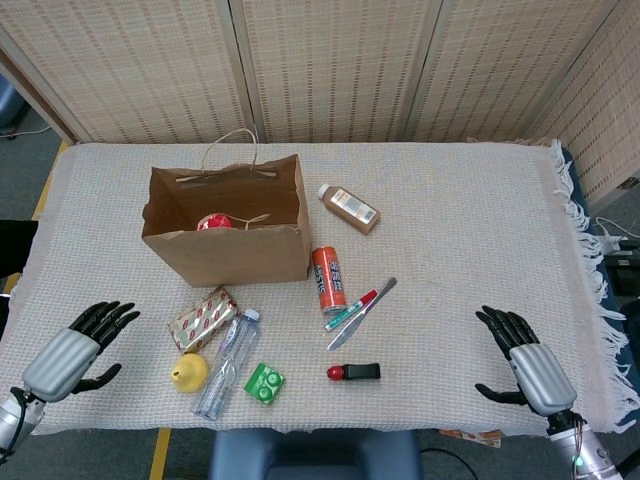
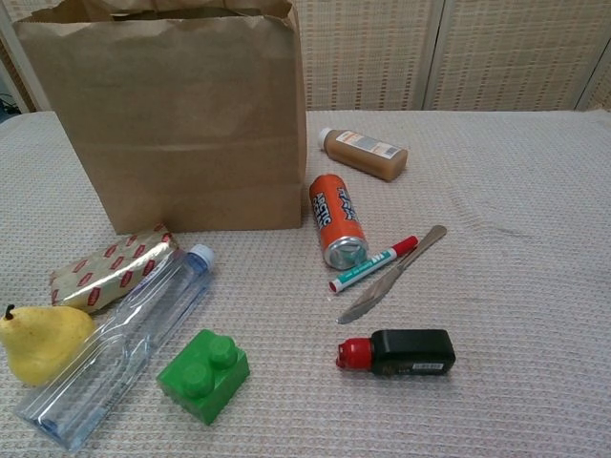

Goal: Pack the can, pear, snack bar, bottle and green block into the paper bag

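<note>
The brown paper bag [image 1: 228, 235] [image 2: 172, 124] stands open at the back left with a red item [image 1: 212, 222] inside. Right of it lies the orange can [image 1: 327, 277] [image 2: 336, 219] on its side. In front of the bag lie the snack bar [image 1: 201, 318] [image 2: 113, 267], the clear bottle [image 1: 228, 348] [image 2: 119, 345], the yellow pear [image 1: 188, 372] [image 2: 40, 342] and the green block [image 1: 264, 383] [image 2: 203, 374]. My left hand [image 1: 75, 348] is open near the table's front left edge, left of the pear. My right hand [image 1: 523, 360] is open at the front right.
A brown bottle [image 1: 349, 208] [image 2: 365, 154] lies right of the bag. A marker [image 1: 350, 310] [image 2: 373, 263], a knife [image 1: 364, 311] [image 2: 391, 274] and a black item with a red cap [image 1: 354, 372] [image 2: 397, 352] lie in the middle. The cloth's fringed edge [image 1: 585, 270] runs along the right.
</note>
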### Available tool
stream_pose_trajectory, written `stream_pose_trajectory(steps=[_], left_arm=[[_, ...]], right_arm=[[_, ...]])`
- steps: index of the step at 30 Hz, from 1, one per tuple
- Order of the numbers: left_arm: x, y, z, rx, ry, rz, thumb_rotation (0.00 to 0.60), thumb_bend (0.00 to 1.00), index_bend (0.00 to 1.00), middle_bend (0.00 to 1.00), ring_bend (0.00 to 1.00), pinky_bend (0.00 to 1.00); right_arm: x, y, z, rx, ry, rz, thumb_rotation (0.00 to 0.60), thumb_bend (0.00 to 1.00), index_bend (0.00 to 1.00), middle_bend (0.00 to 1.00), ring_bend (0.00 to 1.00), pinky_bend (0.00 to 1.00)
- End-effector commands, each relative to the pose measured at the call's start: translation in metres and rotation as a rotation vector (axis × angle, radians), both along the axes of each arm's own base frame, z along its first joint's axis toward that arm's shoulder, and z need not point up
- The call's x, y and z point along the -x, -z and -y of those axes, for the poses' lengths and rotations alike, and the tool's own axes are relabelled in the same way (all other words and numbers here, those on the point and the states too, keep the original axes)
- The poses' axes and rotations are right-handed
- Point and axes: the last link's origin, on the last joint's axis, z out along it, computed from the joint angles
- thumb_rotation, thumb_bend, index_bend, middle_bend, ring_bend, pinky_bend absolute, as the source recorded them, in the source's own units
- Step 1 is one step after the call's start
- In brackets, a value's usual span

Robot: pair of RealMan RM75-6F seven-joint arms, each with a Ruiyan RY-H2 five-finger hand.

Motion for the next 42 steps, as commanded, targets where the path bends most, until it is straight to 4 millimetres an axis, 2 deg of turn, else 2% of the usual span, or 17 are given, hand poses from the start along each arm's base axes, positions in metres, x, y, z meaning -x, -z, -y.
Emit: stream_pose_trajectory(steps=[1,7,20,31,37,42], left_arm=[[-0.001,0.009,0.01,0.047,-0.009,-0.009,0.6,0.34,0.0,0.0,0.0,0.08],[-0.007,0.031,0.012,0.119,-0.035,-0.003,0.6,0.34,0.0,0.0,0.0,0.07],[-0.028,0.077,-0.003,0.199,-0.007,-0.021,0.6,0.34,0.0,0.0,0.0,0.07],[-0.042,0.098,0.002,0.258,0.028,-0.02,0.6,0.34,0.0,0.0,0.0,0.08],[-0.047,0.113,-0.006,0.274,0.058,-0.052,0.6,0.35,0.0,0.0,0.0,0.1],[-0.042,0.121,-0.015,0.277,0.038,-0.091,0.6,0.35,0.0,0.0,0.0,0.12]], right_arm=[[0.0,0.0,0.0,-0.001,0.0,0.0,0.6,0.05,0.0,0.0,0.0,0.0],[0.0,0.0,0.0,-0.005,0.004,0.004,0.6,0.05,0.0,0.0,0.0,0.0],[0.0,0.0,0.001,-0.013,0.012,0.01,0.6,0.05,0.0,0.0,0.0,0.0],[0.0,-0.001,0.001,-0.028,0.022,0.017,0.6,0.05,0.0,0.0,0.0,0.0],[0.0,-0.001,0.0,-0.032,0.027,0.018,0.6,0.05,0.0,0.0,0.0,0.0],[0.0,0.0,0.0,-0.038,0.029,0.017,0.6,0.05,0.0,0.0,0.0,0.0]])
